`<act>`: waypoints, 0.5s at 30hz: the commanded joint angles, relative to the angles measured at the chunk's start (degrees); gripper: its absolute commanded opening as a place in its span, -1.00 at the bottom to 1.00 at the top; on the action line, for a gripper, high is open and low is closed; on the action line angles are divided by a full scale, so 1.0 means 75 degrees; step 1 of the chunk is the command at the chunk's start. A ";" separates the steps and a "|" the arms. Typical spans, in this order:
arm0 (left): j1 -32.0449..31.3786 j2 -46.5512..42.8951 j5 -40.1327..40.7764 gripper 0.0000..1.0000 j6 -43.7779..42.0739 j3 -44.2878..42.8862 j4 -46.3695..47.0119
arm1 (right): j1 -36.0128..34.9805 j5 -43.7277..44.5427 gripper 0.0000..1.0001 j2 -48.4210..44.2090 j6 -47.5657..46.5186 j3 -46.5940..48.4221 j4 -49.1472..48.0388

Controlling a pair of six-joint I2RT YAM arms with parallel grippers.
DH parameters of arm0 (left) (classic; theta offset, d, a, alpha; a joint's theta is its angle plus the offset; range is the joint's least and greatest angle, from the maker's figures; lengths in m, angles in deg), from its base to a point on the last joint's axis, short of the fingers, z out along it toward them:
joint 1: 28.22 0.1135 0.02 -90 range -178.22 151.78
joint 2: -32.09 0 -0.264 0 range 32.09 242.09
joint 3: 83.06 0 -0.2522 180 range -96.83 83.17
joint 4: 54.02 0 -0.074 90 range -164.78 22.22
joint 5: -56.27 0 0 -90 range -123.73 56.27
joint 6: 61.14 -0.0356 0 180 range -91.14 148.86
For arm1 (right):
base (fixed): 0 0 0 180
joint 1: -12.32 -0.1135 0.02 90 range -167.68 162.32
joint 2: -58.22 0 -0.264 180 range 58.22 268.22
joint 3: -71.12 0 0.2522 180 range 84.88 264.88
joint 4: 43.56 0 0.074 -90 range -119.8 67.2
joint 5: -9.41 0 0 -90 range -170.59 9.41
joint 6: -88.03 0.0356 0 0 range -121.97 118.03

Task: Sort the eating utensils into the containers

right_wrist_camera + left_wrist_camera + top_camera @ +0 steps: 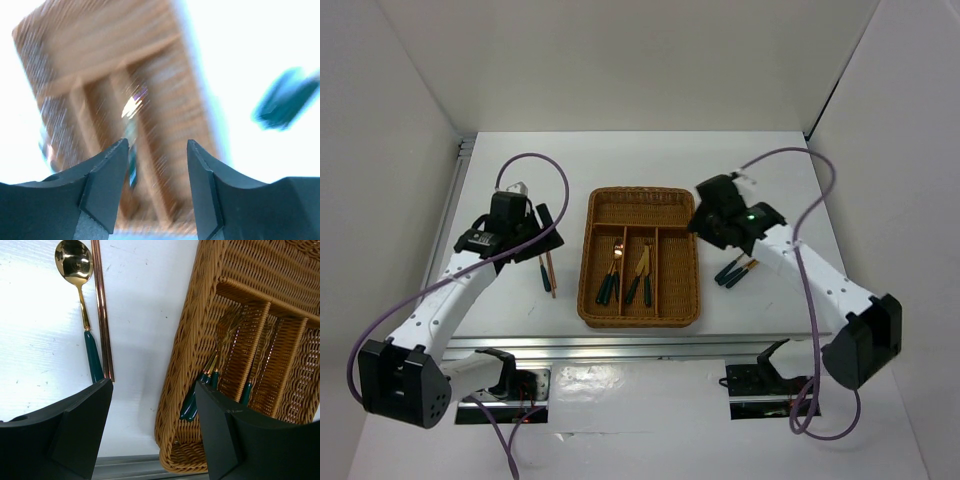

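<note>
Wicker tray (pixel 638 208) holds teal-handled utensils (pixel 611 282) — spoon (pixel 91 349), chopsticks (pixel 102 310) lie outside.

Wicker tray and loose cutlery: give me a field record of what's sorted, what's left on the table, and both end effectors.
tray: centre of table
left slot: teal-handled utensils inside
middle slot: teal-handled utensils inside
right slot: no utensil seen
crosswise slot: no utensil seen
left of tray: spoon beside chopsticks
right of tray: loose utensils
left end effector: open, empty, between spoon and tray
right end effector: open, empty, by tray's right edge
</note>
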 commanded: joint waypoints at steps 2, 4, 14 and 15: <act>0.0037 0.0229 -0.0053 0.62 -0.0154 -0.0285 0.0181 | 0.1533 0.0346 0.13 -0.0705 -0.0014 -0.1111 0.0636; 0.0037 0.0381 -0.0053 0.62 -0.0154 -0.0285 0.0252 | 0.1909 0.0275 0.06 -0.0939 -0.0014 -0.1718 0.0485; 0.0037 0.0733 -0.0193 0.62 -0.0154 -0.0437 0.0322 | 0.2953 -0.0170 -0.11 -0.0553 0.0126 -0.2893 0.0017; 0.0037 0.0733 -0.0193 0.62 -0.0154 -0.0437 0.0322 | 0.2953 -0.0170 -0.11 -0.0553 0.0126 -0.2975 -0.0090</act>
